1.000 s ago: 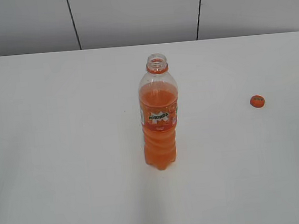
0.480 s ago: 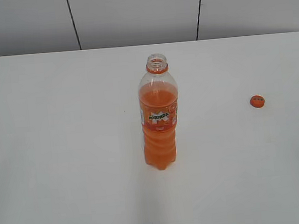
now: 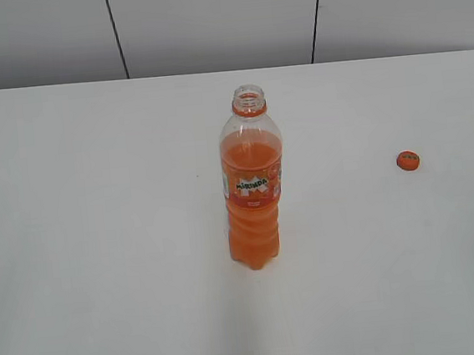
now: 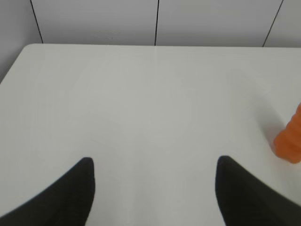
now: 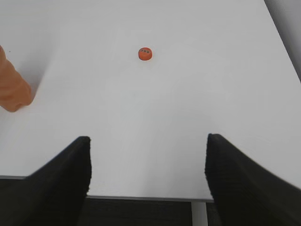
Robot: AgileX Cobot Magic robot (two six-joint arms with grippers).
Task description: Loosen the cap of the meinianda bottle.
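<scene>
The meinianda bottle stands upright in the middle of the white table, its mouth open with no cap on it. Its lobed base shows at the right edge of the left wrist view and at the left edge of the right wrist view. The small orange cap lies flat on the table far to the right of the bottle; it also shows in the right wrist view. My left gripper is open and empty over bare table. My right gripper is open and empty near the table's front edge. Neither gripper shows in the exterior view.
The white table meets a grey panelled wall at the back. Its front edge shows in the right wrist view, with dark floor below.
</scene>
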